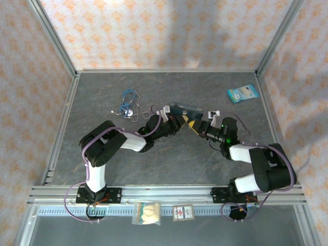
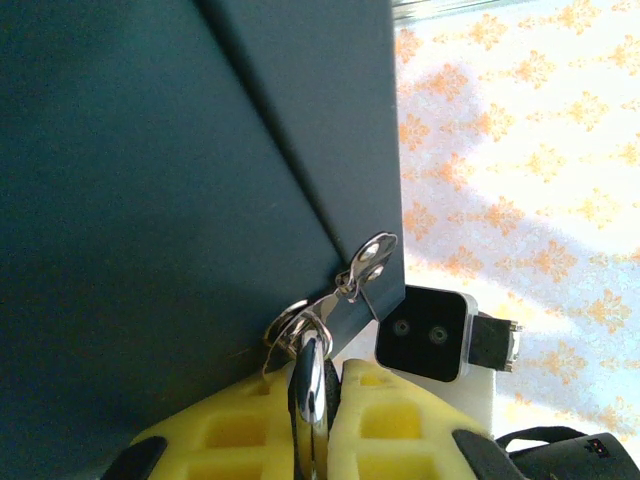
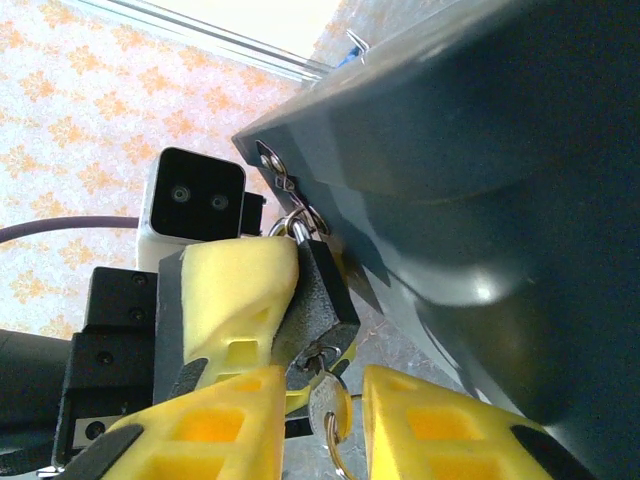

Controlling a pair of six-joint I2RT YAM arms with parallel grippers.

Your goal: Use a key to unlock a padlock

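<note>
1. The padlock hung by its thin shackle from a metal hasp at the corner of the blue box, near the middle of the table. The shackle looked seated in the dark body, so I judged it not yet unlocked.
2. The key stood at the padlock's lower end. Its blade was apparently in the keyway and its round bow faced the right wrist camera. A key ring hung from the bow.
3. The left gripper was clamped on the padlock's body. Its yellow pads pressed against both flat sides with no gap, bracing the lock beside the box.
4. The right gripper straddled the key with its fingers parted wider than the bow. Space showed on either side, and as far as could be seen it gripped nothing.
5. The step in hand, as I read it, was the turn itself: the lock was steadied and the key was in, but the key had not been grasped for twisting.
6. The next move called for the right fingers to close squarely on the small bow. The wrist would then roll about the key's own axis while the left hand held firm. A crooked pinch could let the thin bow slip, or could cock the key in the keyway.
</note>
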